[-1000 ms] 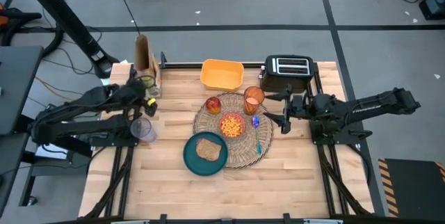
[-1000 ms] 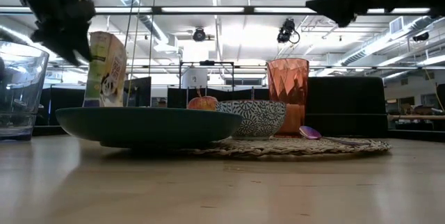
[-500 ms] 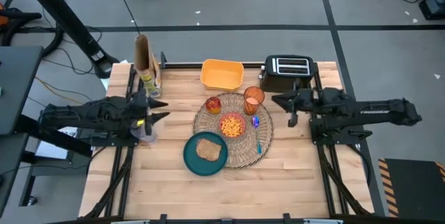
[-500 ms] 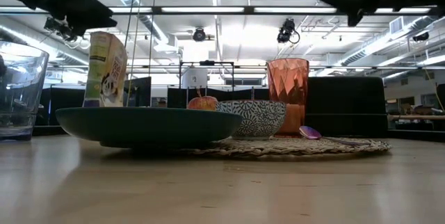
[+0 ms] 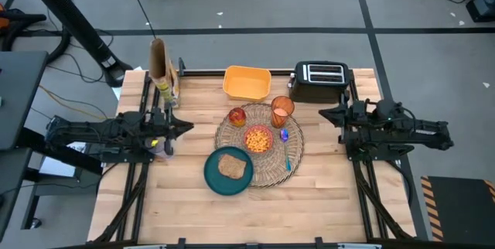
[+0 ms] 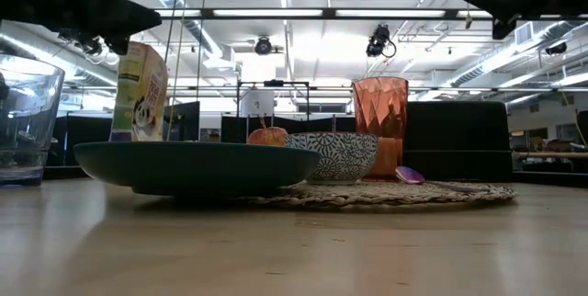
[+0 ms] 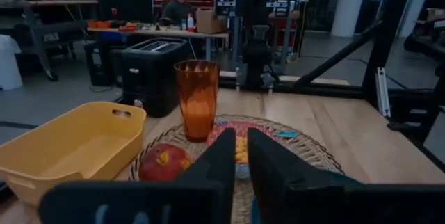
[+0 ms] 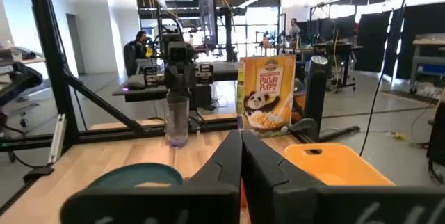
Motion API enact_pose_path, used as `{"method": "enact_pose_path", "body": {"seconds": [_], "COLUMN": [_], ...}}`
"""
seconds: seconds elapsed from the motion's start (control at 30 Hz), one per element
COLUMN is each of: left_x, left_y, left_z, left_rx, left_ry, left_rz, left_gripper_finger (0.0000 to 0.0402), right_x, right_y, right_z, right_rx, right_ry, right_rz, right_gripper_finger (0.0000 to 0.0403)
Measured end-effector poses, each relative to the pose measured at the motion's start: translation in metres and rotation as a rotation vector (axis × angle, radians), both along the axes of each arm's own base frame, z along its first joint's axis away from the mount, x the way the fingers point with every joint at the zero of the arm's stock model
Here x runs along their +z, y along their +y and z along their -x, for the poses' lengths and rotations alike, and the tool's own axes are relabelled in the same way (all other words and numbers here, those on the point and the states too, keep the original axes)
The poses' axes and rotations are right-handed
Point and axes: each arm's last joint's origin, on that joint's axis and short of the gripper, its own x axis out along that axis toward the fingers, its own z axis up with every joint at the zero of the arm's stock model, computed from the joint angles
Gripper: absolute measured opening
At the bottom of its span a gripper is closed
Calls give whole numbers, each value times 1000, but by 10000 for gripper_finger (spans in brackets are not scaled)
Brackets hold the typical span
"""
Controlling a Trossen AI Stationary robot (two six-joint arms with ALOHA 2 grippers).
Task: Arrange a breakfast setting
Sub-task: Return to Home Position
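Observation:
The round woven placemat (image 5: 267, 173) lies mid-table. On it stand the patterned bowl (image 5: 258, 138), the orange cup (image 5: 282, 108) and the red fruit (image 5: 237, 116), with the blue-green spoon (image 5: 287, 156) along its right side. The teal plate (image 5: 213, 175) with the toast (image 5: 232, 166) overlaps the mat's near left edge. My left gripper (image 5: 188, 126) hangs level at the table's left, pointing at the mat, its fingers (image 7: 222, 165) nearly together and nothing between them. My right gripper (image 5: 323, 112) hangs level at the right, shut and empty (image 8: 241, 154).
A black toaster (image 5: 319, 79) and a yellow tray (image 5: 247, 83) stand at the far edge. A cereal box (image 5: 160, 63) stands at the far left. A clear glass (image 5: 164, 147) sits under my left arm. Bare wood lies along the near edge.
My left gripper has tipped up from pointing down over the glass to level, facing the placemat, and its fingers have closed. My right gripper has drawn back toward the table's right edge and shut. The breakfast things have stayed put.

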Motion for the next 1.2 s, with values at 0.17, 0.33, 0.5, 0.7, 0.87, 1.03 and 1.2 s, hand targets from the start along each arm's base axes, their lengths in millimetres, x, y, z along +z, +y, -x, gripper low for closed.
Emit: {"method": "enact_pose_path", "body": {"seconds": [0.17, 0.33, 0.5, 0.7, 0.87, 1.03, 1.2], "left_x": [-11, -15, -17, -24, -32, -31, -34], "left_y": [0, 0, -1, -1, -1, -1, -1], "left_z": [0, 9, 19, 16, 14, 14, 14], "left_rx": [0, -3, -9, -9, -10, -13, -19], "left_ry": [-21, -89, -108, -106, -88, -91, -57], "left_rz": [10, 18, 5, -3, 0, -10, 4], "left_gripper_finger": [12, 8, 10, 9, 10, 10, 11], "right_x": [-8, -25, -41, -67, -77, -76, -70], "right_y": [1, 2, 1, 1, 1, 3, 1], "right_z": [8, 1, -6, -15, -17, -16, -10], "right_rx": [26, 57, 63, 96, 98, 156, 84], "right_ry": [-15, 35, 38, 37, 74, 86, 194], "right_rz": [-25, -62, -69, -75, -96, -97, -181], "right_gripper_finger": [10, 5, 7, 7, 7, 7, 5]}}
